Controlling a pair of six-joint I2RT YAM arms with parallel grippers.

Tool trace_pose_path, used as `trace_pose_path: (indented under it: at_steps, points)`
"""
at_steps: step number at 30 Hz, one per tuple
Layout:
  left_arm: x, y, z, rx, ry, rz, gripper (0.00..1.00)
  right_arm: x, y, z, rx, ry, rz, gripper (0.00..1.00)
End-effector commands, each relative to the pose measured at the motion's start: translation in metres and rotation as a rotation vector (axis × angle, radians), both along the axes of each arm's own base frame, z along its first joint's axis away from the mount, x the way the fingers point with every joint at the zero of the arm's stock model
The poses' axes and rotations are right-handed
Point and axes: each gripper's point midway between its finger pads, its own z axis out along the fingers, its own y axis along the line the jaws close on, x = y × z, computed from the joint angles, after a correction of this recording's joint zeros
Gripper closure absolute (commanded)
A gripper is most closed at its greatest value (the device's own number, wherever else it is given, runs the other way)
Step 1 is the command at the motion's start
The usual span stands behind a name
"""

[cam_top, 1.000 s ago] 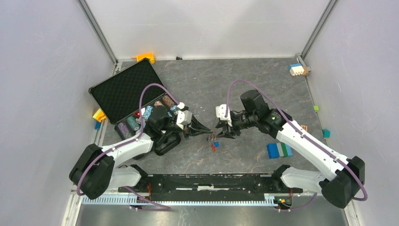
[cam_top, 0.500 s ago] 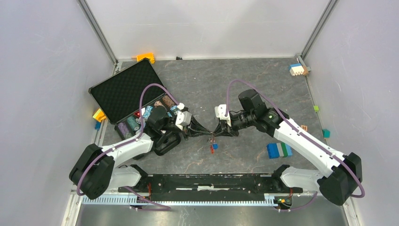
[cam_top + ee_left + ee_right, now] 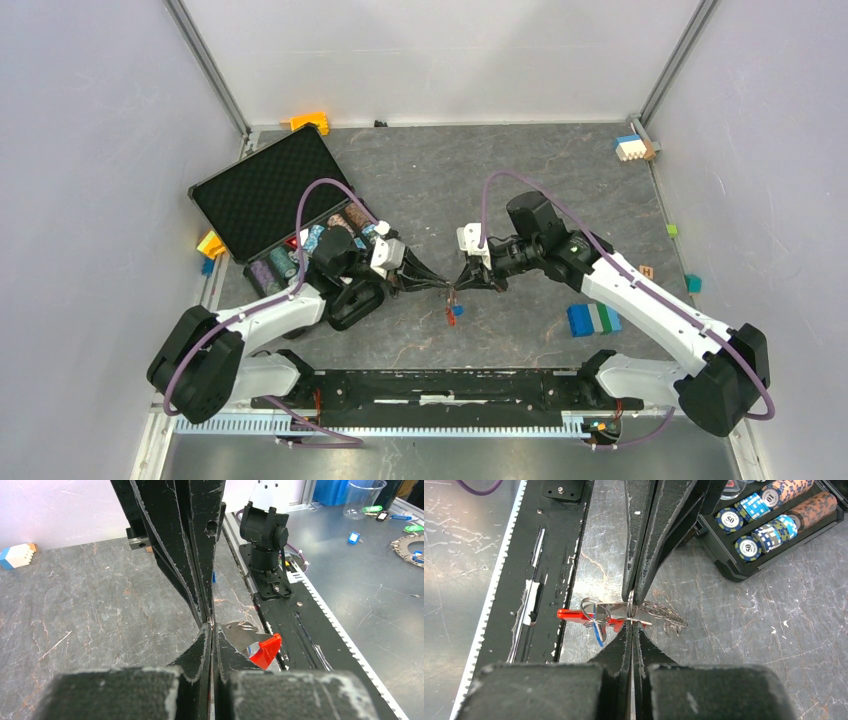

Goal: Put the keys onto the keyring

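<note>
My left gripper [image 3: 443,286] and right gripper [image 3: 456,285] meet tip to tip above the table's middle, both shut. In the right wrist view my right gripper [image 3: 631,623] pinches the keyring [image 3: 663,612] where its silvery chain joins a small ring. The left gripper's fingers [image 3: 644,540] clamp the same spot from the far side. The long red clip [image 3: 573,614], a metal ring [image 3: 591,609] and the blue key [image 3: 597,633] hang to the left. In the left wrist view my left gripper [image 3: 210,626] is shut, and the red-headed key [image 3: 265,649] lies beside its right finger. The keys [image 3: 452,312] dangle below the tips.
An open black case [image 3: 262,190] with poker chips [image 3: 769,511] lies behind the left arm. A blue-green block [image 3: 593,318] lies by the right arm. Small blocks sit at the far wall [image 3: 310,122] and the far right corner [image 3: 632,148]. The black base rail [image 3: 440,385] runs along the near edge.
My right gripper has shut, so it now meets the left gripper's tips at the keyring. The left arm has barely moved.
</note>
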Motion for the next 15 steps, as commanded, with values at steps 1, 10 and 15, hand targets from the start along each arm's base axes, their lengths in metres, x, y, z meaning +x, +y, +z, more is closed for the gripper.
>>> trace_pose_path:
  at_steps: [1,10,15]
  points:
    - [-0.0124,0.004,0.0208,-0.064,-0.08,-0.057,0.98,0.0026,-0.0005,-0.0015,0.01,-0.011,-0.009,1.0]
    - [-0.0146,0.0039,0.0224,-0.071,-0.072,-0.073,0.98,0.0019,0.0022,-0.0021,0.018,0.003,0.0,1.0]
    - [-0.0157,0.0038,0.024,-0.077,-0.069,-0.076,0.98,0.0011,0.0024,-0.0029,0.022,0.007,0.003,1.0]
